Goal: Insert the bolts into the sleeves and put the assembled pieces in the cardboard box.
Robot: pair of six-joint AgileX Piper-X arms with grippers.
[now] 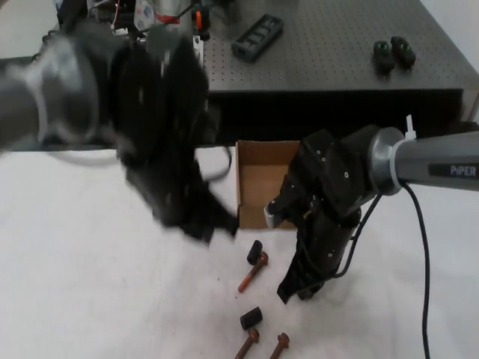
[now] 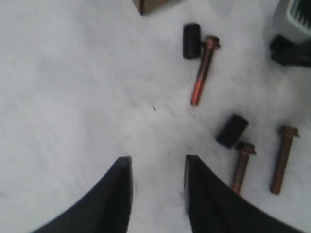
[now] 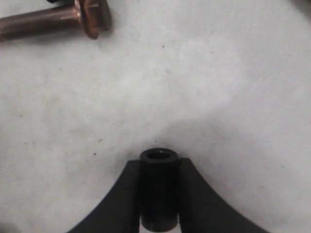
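My right gripper [image 3: 159,167] is shut on a black sleeve [image 3: 159,194], held upright just above the white cloth, with a copper bolt's head [image 3: 92,19] lying close by. In the high view this gripper [image 1: 298,288] hangs in front of the open cardboard box [image 1: 258,179]. My left gripper [image 2: 158,165] stands open with nothing between its fingers, over bare cloth. Beyond it lie a sleeve [image 2: 192,41] beside a bolt [image 2: 203,73], another sleeve [image 2: 232,130], and two more bolts [image 2: 241,165] [image 2: 283,158]. The left arm [image 1: 150,127] looks blurred in the high view.
A white cloth [image 1: 90,284] covers the near bench. Behind the box is a perforated metal bench [image 1: 337,45] with a black tray [image 1: 258,36] and two small black parts [image 1: 393,52]. A black cable [image 1: 423,247] trails from the right arm.
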